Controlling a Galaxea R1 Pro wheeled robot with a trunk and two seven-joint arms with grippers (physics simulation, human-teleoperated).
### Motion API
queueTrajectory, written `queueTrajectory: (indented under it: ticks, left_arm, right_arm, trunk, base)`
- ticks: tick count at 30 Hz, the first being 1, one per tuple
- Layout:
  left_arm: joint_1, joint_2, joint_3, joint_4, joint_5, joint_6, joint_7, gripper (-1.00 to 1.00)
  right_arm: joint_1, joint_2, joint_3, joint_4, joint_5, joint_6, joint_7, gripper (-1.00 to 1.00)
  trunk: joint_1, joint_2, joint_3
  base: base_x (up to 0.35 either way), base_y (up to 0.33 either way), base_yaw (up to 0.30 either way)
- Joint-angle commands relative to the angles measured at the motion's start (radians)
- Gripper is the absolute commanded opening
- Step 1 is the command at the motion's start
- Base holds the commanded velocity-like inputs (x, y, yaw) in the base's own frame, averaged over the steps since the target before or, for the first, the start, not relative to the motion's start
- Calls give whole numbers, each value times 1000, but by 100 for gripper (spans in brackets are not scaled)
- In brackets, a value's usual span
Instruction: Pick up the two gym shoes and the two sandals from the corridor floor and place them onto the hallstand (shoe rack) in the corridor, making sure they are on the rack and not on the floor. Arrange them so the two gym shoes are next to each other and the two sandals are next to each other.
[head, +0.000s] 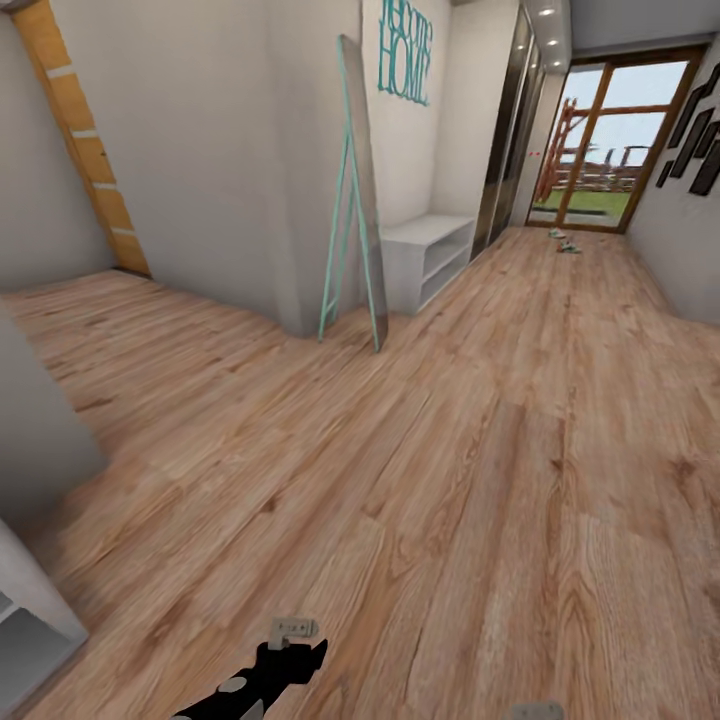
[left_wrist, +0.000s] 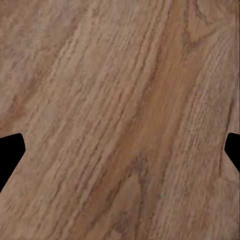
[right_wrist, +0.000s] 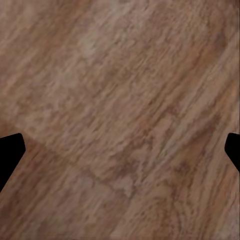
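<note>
Bare corridor floor (head: 450, 480), leaning mirror (head: 358, 190) before hallstand (head: 425, 250), shoes (head: 563, 240) far.

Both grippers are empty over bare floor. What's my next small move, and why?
Probably turn the base right to face down the corridor, toward the gym shoes lying far ahead near the glass door, past the hallstand. The left gripper and right gripper hang open, far out of reach.
</note>
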Motion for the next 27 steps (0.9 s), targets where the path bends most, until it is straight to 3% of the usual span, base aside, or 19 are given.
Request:
queueTrajectory:
  ticks: [1,27]
  left_arm:
    - [0,0,0,0,0,0,0,100]
    - [0,0,0,0,0,1,0,100]
  right_arm:
    - [0,0,0,0,0,0,0,100]
    - [5,4,0,25,-1,-3,0,100]
  trunk:
    - [0,0,0]
    - [0,0,0]
  base:
    - [273,-208,-286]
    - [274,-208,-280]
